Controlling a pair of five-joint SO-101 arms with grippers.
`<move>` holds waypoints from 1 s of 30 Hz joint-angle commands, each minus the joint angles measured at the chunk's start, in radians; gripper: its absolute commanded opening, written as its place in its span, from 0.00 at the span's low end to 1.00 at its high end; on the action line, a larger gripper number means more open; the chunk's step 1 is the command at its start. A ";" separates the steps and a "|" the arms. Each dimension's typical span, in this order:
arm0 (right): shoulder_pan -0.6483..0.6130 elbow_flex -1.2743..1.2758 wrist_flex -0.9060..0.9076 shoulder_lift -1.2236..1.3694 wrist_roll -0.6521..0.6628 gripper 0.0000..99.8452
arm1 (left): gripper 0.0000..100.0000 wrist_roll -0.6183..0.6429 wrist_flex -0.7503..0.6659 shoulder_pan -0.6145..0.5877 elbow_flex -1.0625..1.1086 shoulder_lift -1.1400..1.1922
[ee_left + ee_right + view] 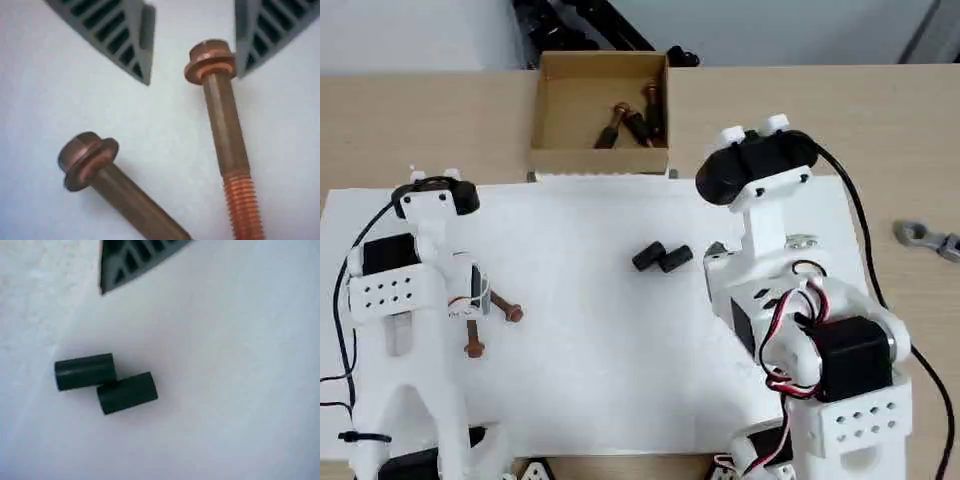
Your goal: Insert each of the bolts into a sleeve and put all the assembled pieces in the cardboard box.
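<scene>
Two copper-coloured bolts lie on the white sheet (pixel 590 380) at the left. My left gripper (pixel 192 67) hangs open just above them. One bolt's head (pixel 210 60) sits between its grey fingers (pixel 125 35), and the shank runs away from them. The second bolt (pixel 100 180) lies apart, beside the first. Two short black sleeves (pixel 84 371) (pixel 127 392) lie touching each other near the sheet's middle (pixel 662 257). My right gripper (pixel 717 256) is open just to their right, and one of its grey fingers (pixel 135 260) hangs clear of the sleeves. The cardboard box (pixel 548 110) at the back holds several assembled pieces (pixel 632 122).
A metal tool (pixel 925 238) lies on the bare wooden table at the far right, off the sheet. Both arms' white bases and cables stand along the front edge. Open sheet lies between the bolts and the sleeves.
</scene>
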 commanded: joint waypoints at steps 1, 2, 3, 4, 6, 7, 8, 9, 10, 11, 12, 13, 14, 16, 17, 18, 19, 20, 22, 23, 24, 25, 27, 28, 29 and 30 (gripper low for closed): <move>0.008 -0.005 -0.025 -0.012 -0.006 0.17 | 0.11 -0.006 0.006 -0.002 -0.042 0.002; 0.008 -0.005 -0.025 -0.012 -0.006 0.17 | 0.12 -0.012 0.006 0.000 -0.042 0.002; 0.008 -0.005 -0.025 -0.010 -0.006 0.17 | 0.13 -0.028 0.006 0.000 -0.042 0.002; 0.008 -0.005 -0.025 -0.008 -0.006 0.17 | 0.13 -0.046 0.008 0.002 -0.042 0.002; 0.008 -0.005 -0.027 -0.008 -0.006 0.17 | 0.13 -0.086 0.015 0.000 -0.044 0.003; 0.008 -0.005 -0.027 -0.008 -0.006 0.17 | 0.13 -0.106 0.028 -0.002 -0.047 0.014; 0.008 -0.005 -0.027 -0.008 -0.006 0.17 | 0.13 -0.120 0.044 -0.003 -0.061 0.032; 0.008 -0.005 -0.027 -0.008 -0.006 0.17 | 0.13 -0.132 0.064 -0.003 -0.081 0.058; 0.008 -0.005 -0.027 -0.008 -0.006 0.17 | 0.13 -0.143 0.081 -0.003 -0.104 0.091; 0.008 -0.005 -0.027 -0.008 -0.006 0.17 | 0.13 -0.146 0.098 -0.003 -0.134 0.129; 0.008 -0.005 -0.027 -0.008 -0.006 0.17 | 0.13 -0.138 0.112 -0.005 -0.165 0.170; 0.008 -0.003 -0.027 -0.008 -0.006 0.17 | 0.13 -0.120 0.129 -0.005 -0.199 0.213; 0.008 -0.003 -0.027 -0.008 -0.008 0.17 | 0.13 -0.103 0.141 -0.009 -0.226 0.247; 0.008 -0.003 -0.027 -0.012 -0.008 0.17 | 0.13 -0.080 0.160 -0.025 -0.272 0.307; 0.008 -0.003 -0.027 -0.012 -0.008 0.17 | 0.13 -0.075 0.172 -0.034 -0.286 0.324; 0.008 -0.003 -0.027 -0.013 -0.008 0.17 | 0.13 -0.074 0.181 -0.044 -0.288 0.333; 0.008 -0.003 -0.027 -0.015 -0.008 0.17 | 0.13 -0.074 0.187 -0.055 -0.283 0.334; 0.008 -0.003 -0.027 -0.015 -0.008 0.17 | 0.13 -0.075 0.189 -0.064 -0.272 0.334; 0.008 -0.003 -0.027 -0.015 -0.008 0.17 | 0.13 -0.077 0.186 -0.074 -0.242 0.334; 0.008 -0.003 -0.027 -0.015 -0.008 0.17 | 0.13 -0.078 0.183 -0.074 -0.226 0.334; 0.008 -0.003 -0.027 -0.015 -0.008 0.17 | 0.13 -0.078 0.170 -0.069 -0.211 0.334; 0.008 -0.003 -0.027 -0.015 -0.008 0.17 | 0.13 -0.077 0.150 -0.068 -0.196 0.334; 0.008 -0.003 -0.027 -0.013 -0.008 0.17 | 0.13 -0.077 0.106 -0.068 -0.160 0.339; 0.008 -0.003 -0.027 -0.012 -0.008 0.17 | 0.13 -0.074 0.083 -0.071 -0.145 0.344; 0.008 -0.003 -0.027 -0.012 -0.008 0.17 | 0.13 -0.074 0.061 -0.072 -0.128 0.344; 0.008 -0.003 -0.027 -0.010 -0.008 0.17 | 0.13 -0.074 0.040 -0.072 -0.113 0.344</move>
